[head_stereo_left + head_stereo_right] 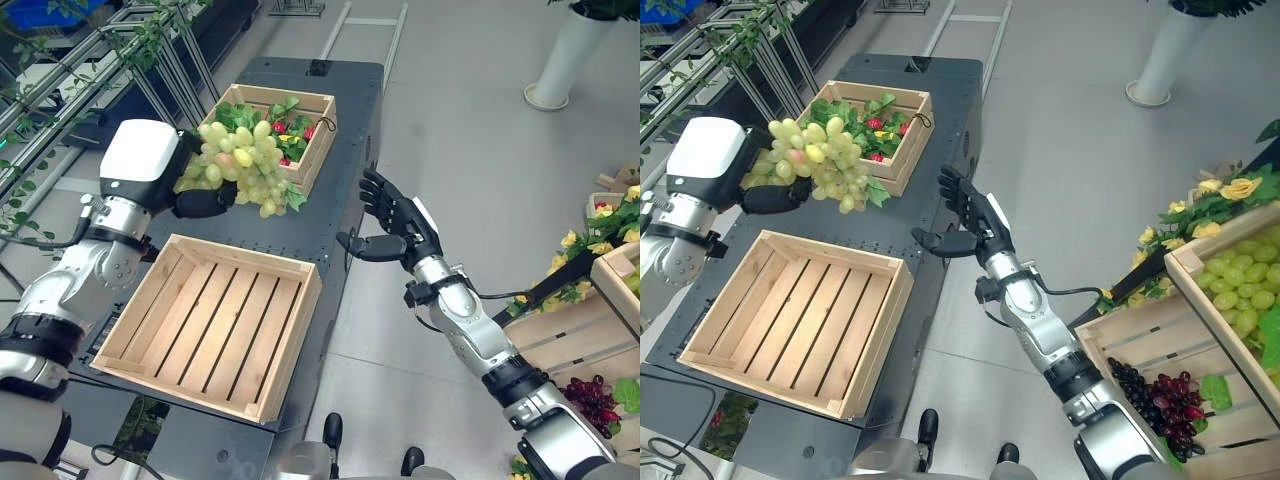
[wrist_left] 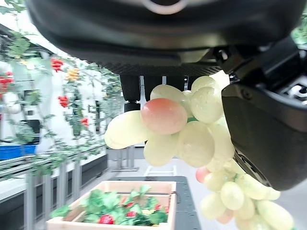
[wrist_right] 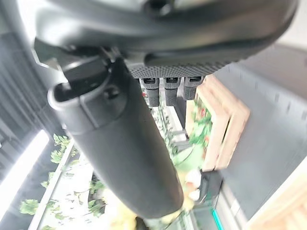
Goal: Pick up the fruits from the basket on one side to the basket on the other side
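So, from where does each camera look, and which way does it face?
Left eye: on the head, looking down at the table, two crates, both arms.
Right eye: same scene, from slightly beside.
Left wrist: along the left hand holding grapes; the far crate shows, as in the eye views.
Right wrist: along the open right hand, toward the table.

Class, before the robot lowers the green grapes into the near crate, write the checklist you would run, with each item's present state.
1. Left hand curled round the green grapes: ok.
2. Grapes lifted free of the far crate: ok.
3. Near crate has room inside: ok.
4. Grapes above the near crate: not ok, they hang over the table between the crates.
5. Right hand open and away from both crates: ok.
6. Grip firmness: cannot tell.
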Motion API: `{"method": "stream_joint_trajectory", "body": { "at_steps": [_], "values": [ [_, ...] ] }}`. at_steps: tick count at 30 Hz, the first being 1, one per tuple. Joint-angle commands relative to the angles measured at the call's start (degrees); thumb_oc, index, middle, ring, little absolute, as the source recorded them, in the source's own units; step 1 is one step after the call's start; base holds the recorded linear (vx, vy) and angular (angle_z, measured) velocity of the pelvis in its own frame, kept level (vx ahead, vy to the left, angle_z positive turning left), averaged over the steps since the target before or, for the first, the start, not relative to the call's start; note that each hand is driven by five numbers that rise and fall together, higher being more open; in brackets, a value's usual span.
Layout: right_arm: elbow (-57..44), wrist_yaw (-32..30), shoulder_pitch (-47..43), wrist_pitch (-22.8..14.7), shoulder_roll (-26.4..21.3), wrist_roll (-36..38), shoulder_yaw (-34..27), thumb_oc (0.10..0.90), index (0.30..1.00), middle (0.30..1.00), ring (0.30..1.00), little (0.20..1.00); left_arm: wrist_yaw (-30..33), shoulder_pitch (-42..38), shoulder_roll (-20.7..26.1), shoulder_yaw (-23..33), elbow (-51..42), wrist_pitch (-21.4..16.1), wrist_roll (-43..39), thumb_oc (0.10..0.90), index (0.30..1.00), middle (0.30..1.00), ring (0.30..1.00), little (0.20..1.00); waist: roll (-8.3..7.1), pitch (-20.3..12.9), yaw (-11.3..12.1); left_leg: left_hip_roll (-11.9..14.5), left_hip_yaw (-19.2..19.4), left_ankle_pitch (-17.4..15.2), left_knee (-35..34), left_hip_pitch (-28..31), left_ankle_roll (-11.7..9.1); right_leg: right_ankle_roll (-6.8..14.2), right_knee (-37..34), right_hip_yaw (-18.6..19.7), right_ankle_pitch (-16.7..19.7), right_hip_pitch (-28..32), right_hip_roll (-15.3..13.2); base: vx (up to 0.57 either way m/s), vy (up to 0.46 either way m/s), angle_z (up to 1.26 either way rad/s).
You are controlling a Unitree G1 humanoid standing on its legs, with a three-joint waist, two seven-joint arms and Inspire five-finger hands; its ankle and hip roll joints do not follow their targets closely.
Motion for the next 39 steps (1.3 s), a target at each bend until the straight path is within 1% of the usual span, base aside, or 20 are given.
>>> {"method": "stream_joint_trajectory", "body": {
  "at_steps": [1, 4, 8, 12, 17, 20, 24, 26, 32, 35, 39],
  "values": [
    [-1.21, -0.54, -4.61, -2.96, 3.38, 3.33, 0.78, 0.8, 0.9, 0.9, 0.9, 0.9, 6.51, -9.95, 0.46, -1.16, 1.33, -0.75, -2.91, 0.4, 0.3, 0.3, 0.3, 0.3, 1.42, -12.2, 1.35, -4.47, -4.21, -4.02, -0.25, 0.07, -0.68, -3.52, 1.16, -0.03, 2.94, -4.6, 1.98, 0.04, -0.056, 0.02],
    [-0.69, -0.94, -6.53, -1.54, 4.05, 4.83, 1.38, 0.8, 0.9, 0.9, 0.9, 0.9, 5.93, -12.68, 0.18, -3.93, 1.09, -1.17, -3.38, 0.4, 0.3, 0.3, 0.3, 0.3, 1.2, -12.76, 1.62, -4.41, -4.24, -4.14, -0.25, 0.16, -0.66, -3.61, 0.92, -0.15, 2.88, -4.37, 2.03, 0.04, -0.053, 0.0],
    [-0.54, -0.54, -8.43, -0.35, 4.53, 6.25, 1.7, 0.8, 0.9, 0.9, 0.9, 0.9, 4.94, -14.8, -0.66, -6.17, -0.22, -1.57, -3.02, 0.4, 0.3, 0.3, 0.3, 0.3, 0.79, -13.2, 1.79, -4.22, -4.24, -4.13, -0.38, 0.45, -0.77, -3.83, 0.61, -0.26, 2.91, -3.89, 2.2, 0.04, -0.056, 0.0],
    [-0.56, -0.2, -10.67, -0.33, 4.81, 7.31, 1.99, 0.8, 0.9, 0.9, 0.9, 0.9, 3.73, -16.62, -1.65, -8.1, -1.36, -1.54, -3.66, 0.4, 0.3, 0.3, 0.3, 0.3, 0.5, -13.52, 1.91, -4.15, -4.43, -4.12, -0.53, 0.72, -0.84, -4.0, 0.12, -0.29, 3.04, -3.43, 2.43, 0.03, -0.034, 0.01],
    [-1.27, 0.73, -12.72, 0.44, 5.72, 8.52, 2.01, 0.8, 0.9, 0.9, 0.9, 0.9, 3.62, -16.87, -3.44, -8.67, -2.59, -2.55, -3.02, 0.4, 0.3, 0.3, 0.3, 0.3, 0.15, -13.65, 2.0, -3.99, -4.45, -4.14, -0.52, 0.84, -0.9, -4.31, 0.06, -0.17, 2.99, -3.27, 2.64, 0.03, -0.031, 0.0],
    [-0.82, 1.67, -13.43, 1.67, 6.02, 10.9, 2.18, 0.8, 0.9, 0.9, 0.9, 0.9, 2.3, -17.96, -4.63, -9.62, -3.22, -2.9, -3.29, 0.4, 0.3, 0.3, 0.3, 0.3, -0.17, -13.93, 1.87, -3.77, -4.19, -4.12, -0.6, 1.01, -1.0, -4.4, 0.06, -0.25, 2.85, -3.15, 2.73, 0.02, -0.023, 0.0],
    [-0.25, 1.77, -12.65, 2.11, 6.35, 12.62, 2.5, 0.8, 0.9, 0.9, 0.9, 0.9, 1.73, -18.46, -5.05, -10.67, -4.59, -2.62, -3.26, 0.4, 0.3, 0.3, 0.3, 0.3, -0.35, -14.18, 1.73, -3.52, -3.77, -4.04, -0.62, 1.16, -1.12, -4.5, 0.06, -0.29, 2.78, -3.02, 2.79, 0.0, 0.0, 0.0],
    [0.04, 1.84, -12.55, 1.66, 6.51, 13.18, 2.56, 0.8, 0.9, 0.9, 0.9, 0.9, 1.23, -19.1, -5.21, -11.26, -5.2, -2.1, -3.01, 0.4, 0.3, 0.3, 0.3, 0.3, -0.33, -14.09, 1.68, -3.38, -3.59, -4.02, -0.62, 1.16, -1.19, -4.6, 0.06, -0.32, 2.74, -3.0, 2.86, 0.0, 0.0, 0.0],
    [0.22, 0.53, -14.09, 1.05, 6.87, 13.2, 2.21, 0.8, 0.9, 0.9, 0.9, 0.9, 0.18, -19.89, -6.2, -12.59, -5.59, -1.73, -2.73, 0.4, 0.3, 0.3, 0.3, 0.3, -0.26, -13.67, 1.55, -3.32, -3.57, -4.06, -0.55, 1.26, -1.2, -4.88, 0.06, -0.21, 2.6, -2.85, 2.9, 0.0, 0.0, 0.0],
    [1.42, -0.33, -14.73, 1.72, 6.91, 11.25, 2.23, 0.8, 0.9, 0.9, 0.9, 0.9, 0.22, -20.28, -6.51, -13.21, -4.86, -3.15, -3.29, 0.4, 0.3, 0.3, 0.3, 0.3, -0.13, -13.87, 1.48, -3.31, -3.51, -4.13, -0.6, 1.47, -1.22, -4.88, 0.06, -0.07, 2.52, -2.72, 2.87, 0.0, 0.0, 0.0],
    [2.88, -1.04, -15.19, 1.52, 6.42, 9.81, 2.54, 0.8, 0.9, 0.9, 0.9, 0.9, -0.23, -20.76, -6.6, -13.49, -5.87, -3.36, -3.7, 0.4, 0.3, 0.3, 0.3, 0.3, -0.1, -14.08, 1.54, -3.2, -3.43, -4.13, -0.62, 1.56, -1.28, -4.86, 0.06, -0.17, 2.47, -2.61, 2.83, 0.0, 0.0, 0.0]
  ]
}}
